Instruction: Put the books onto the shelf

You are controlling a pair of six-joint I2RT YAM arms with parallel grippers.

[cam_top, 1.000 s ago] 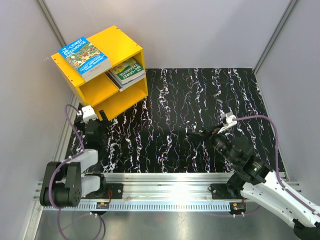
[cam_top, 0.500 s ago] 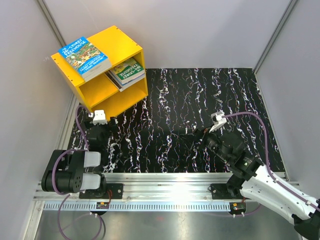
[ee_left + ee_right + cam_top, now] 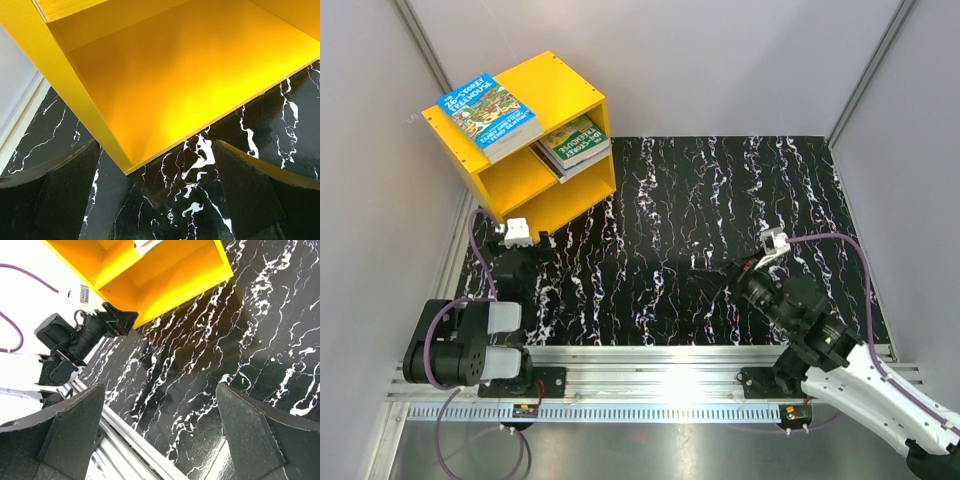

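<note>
The yellow shelf (image 3: 535, 120) stands at the far left of the marbled mat. One stack of books (image 3: 487, 114) with cartoon covers lies on its flat top. A second stack of books (image 3: 572, 145) lies on the middle board. My left gripper (image 3: 535, 240) hovers low just in front of the shelf's bottom compartment (image 3: 170, 75), open, with nothing between its fingers (image 3: 65, 195). My right gripper (image 3: 725, 270) hangs over the mat's near right part, open and empty. In the right wrist view the shelf (image 3: 165, 275) is far off at the top, and the right gripper (image 3: 162, 435) has only mat under it.
The black mat with white veins (image 3: 720, 220) covers the table. Grey walls close in the left, back and right sides. An aluminium rail (image 3: 650, 365) runs along the near edge. Purple cables loop beside both arms. The left arm (image 3: 80, 335) shows in the right wrist view.
The left arm has folded back towards its base, and its gripper has shifted slightly right in front of the shelf. The right gripper swung left and then back right.
</note>
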